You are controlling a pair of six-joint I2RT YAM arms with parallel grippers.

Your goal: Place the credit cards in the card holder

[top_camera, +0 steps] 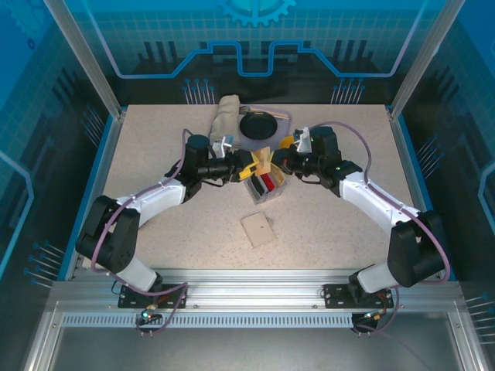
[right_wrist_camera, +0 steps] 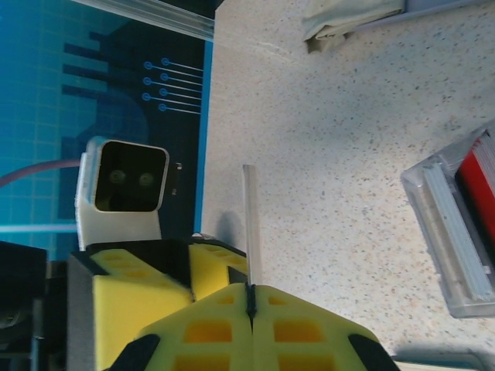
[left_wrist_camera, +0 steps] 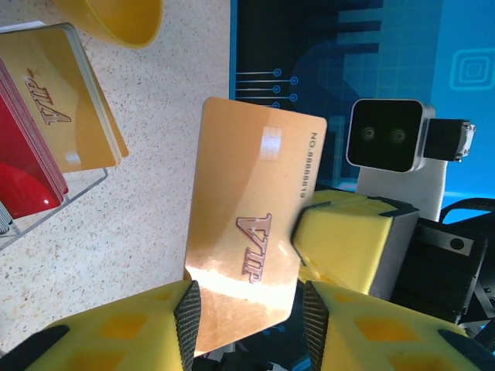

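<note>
Your right gripper (right_wrist_camera: 250, 292) is clenched on one gold card (left_wrist_camera: 247, 232), held off the table (top_camera: 348, 239) near the box (top_camera: 263, 189). Your left gripper (left_wrist_camera: 247, 325) flanks that card's lower end; cannot tell if its pads bite. One holder (top_camera: 258, 229) lies flat, apart from the box. The box holds more gold cards (left_wrist_camera: 62, 108) and perhaps several red cards (left_wrist_camera: 23, 170).

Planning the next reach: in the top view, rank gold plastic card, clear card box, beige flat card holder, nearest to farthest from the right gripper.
1. Gold plastic card, in the right gripper.
2. Clear card box, toward the bases.
3. Beige flat card holder, mid-table.
</note>
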